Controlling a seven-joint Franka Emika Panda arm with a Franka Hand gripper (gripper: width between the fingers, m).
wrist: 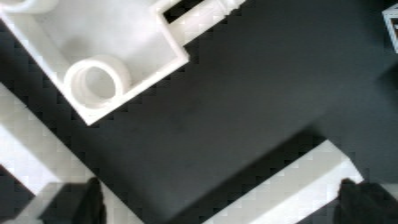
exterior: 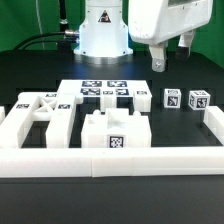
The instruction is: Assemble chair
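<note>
The chair parts lie loose on the black table. An X-braced frame is at the exterior view's left. A blocky tagged part sits at front centre. Two small tagged pieces stand at the right. My gripper hangs open and empty above the table, behind the small pieces. In the wrist view a white part with a round socket shows. The dark fingertips stand wide apart with only table and a white strip between them; the gripper holds nothing.
The marker board lies flat at the table's centre. The long low white border rail runs along the front and up the right side. The robot's base stands at the back.
</note>
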